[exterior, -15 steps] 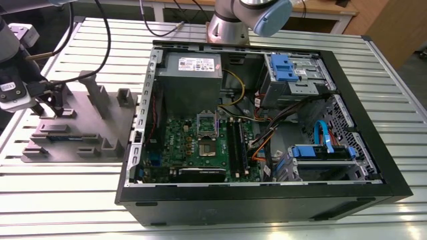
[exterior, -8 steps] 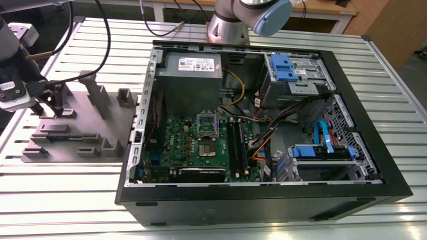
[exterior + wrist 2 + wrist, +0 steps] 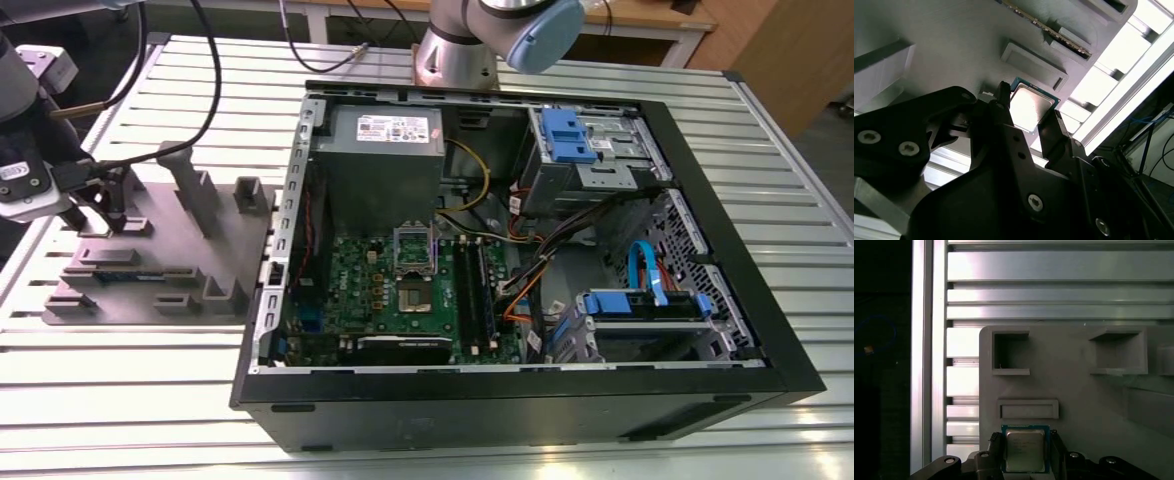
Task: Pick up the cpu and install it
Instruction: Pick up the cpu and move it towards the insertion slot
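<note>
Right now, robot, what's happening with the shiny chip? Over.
Gripper around cpu at grey tray; gripping it. Cpu not in computer case yet. Nothing covering cpu. Over.

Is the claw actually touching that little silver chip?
Yes. In both wrist views the gripper sits close on either side of the cpu, touching its edges.

The black two-fingered gripper [image 3: 1025, 452] points down, its dark fingers [image 3: 995, 450] pressed against opposite edges of the small, flat, square silver-grey cpu [image 3: 1025, 447]. Directly above the gripper sits the grey wrist [image 3: 27, 150]. The silver, blue-capped arm base [image 3: 483, 40] stands well apart.
</note>
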`<state>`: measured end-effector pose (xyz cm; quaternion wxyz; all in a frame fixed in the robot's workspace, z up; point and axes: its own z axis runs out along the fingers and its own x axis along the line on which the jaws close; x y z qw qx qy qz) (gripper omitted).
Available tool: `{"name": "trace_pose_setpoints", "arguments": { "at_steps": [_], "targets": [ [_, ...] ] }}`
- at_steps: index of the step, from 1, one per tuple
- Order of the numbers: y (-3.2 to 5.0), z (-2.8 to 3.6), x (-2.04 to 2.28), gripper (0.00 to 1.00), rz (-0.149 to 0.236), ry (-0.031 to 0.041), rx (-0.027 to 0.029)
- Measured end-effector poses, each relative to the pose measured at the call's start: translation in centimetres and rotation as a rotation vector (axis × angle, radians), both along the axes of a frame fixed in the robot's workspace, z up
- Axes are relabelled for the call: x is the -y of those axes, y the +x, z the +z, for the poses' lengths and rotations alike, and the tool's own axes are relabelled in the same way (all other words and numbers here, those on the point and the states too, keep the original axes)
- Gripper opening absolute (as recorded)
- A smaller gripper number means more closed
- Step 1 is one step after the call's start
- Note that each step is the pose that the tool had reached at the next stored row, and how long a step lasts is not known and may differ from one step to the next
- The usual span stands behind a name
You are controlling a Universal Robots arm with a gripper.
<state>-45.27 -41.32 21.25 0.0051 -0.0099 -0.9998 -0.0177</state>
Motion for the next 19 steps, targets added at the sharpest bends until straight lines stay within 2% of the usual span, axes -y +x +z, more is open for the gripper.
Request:
{"name": "trace_pose_setpoints", "arguments": {
  "at_steps": [10, 19],
  "targets": [
    [0.00, 0.17, -0.01, 0.47, 0.000, -0.0042, 0.0000],
    [0.00, 0.29, -0.01, 0.47, 0.000, -0.0045, -0.0001]
  ]
}}
